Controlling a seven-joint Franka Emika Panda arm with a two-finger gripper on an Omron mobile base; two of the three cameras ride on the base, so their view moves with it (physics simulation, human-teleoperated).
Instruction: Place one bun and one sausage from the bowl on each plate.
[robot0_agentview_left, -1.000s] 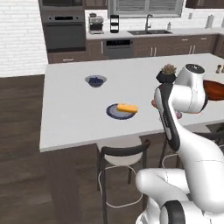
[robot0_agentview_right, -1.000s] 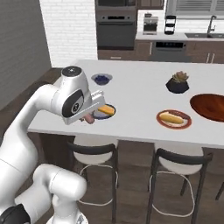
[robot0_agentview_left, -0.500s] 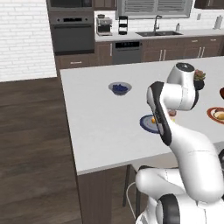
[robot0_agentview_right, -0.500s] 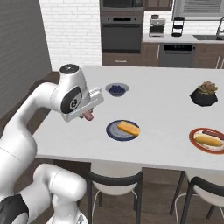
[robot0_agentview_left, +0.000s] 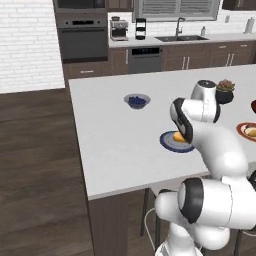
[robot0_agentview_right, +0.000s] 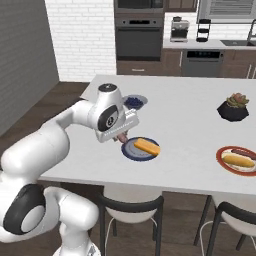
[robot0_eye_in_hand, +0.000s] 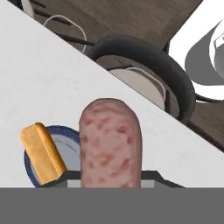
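Pinkish-brown mottled sausage (robot0_eye_in_hand: 110, 144) is clenched in the claw (robot0_agentview_right: 121, 137) above the white surface (robot0_agentview_right: 190, 130) beside the blue-rimmed plate (robot0_agentview_right: 131, 151) with its yellow-orange bun (robot0_agentview_right: 146, 146), looks light, smooth, probably slippery, so mid-length grip seems safest.

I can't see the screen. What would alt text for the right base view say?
A white robot arm's claw holds a pinkish sausage beside a blue-rimmed plate carrying one bun on a white kitchen island. Farther right, a red-rimmed plate already has a bun and sausage.
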